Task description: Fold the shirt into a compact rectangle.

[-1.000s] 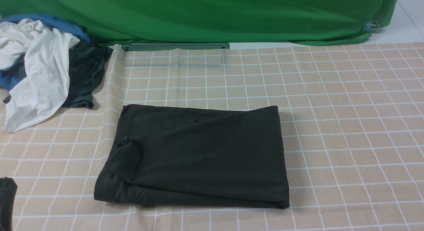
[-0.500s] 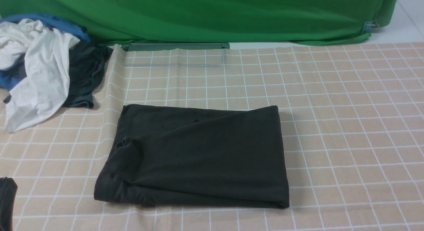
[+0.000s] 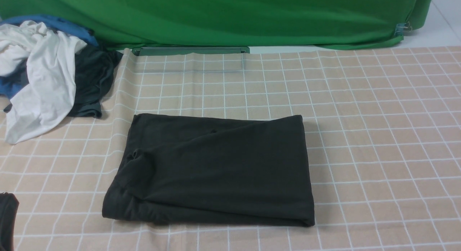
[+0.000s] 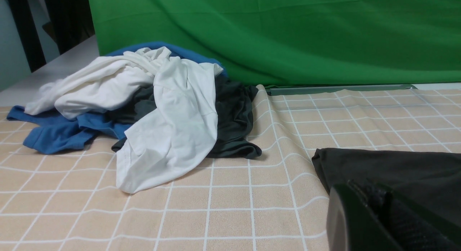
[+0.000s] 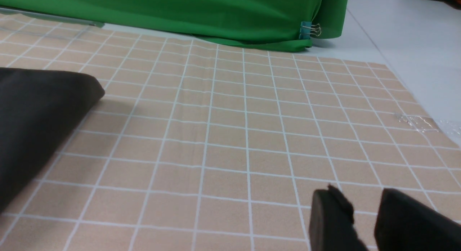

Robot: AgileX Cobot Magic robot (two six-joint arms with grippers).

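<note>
Left claw: clenched, nothing between its fingers; it hangs well to the left of the near left corner of the shirt, touching nothing.

Right claw: fingers parted by a narrow gap, released, grasping nothing; it hangs over bare checked cloth, well apart from the shirt's right edge.

Shirt: black, folded into a rough rectangle, lying flat on the tablecloth at the middle of the surface. Its left end is rumpled, with a small tuck of fabric. No print or label shows on the upturned face.

Clothes pile: far left of the shirt, well apart; a white garment lies draped over a blue garment and a dark grey garment.

Green backdrop: behind the shirt, along the surface's far edge, with a binder clip at its right corner.

Containers: none in view. Legible writing: none.
</note>
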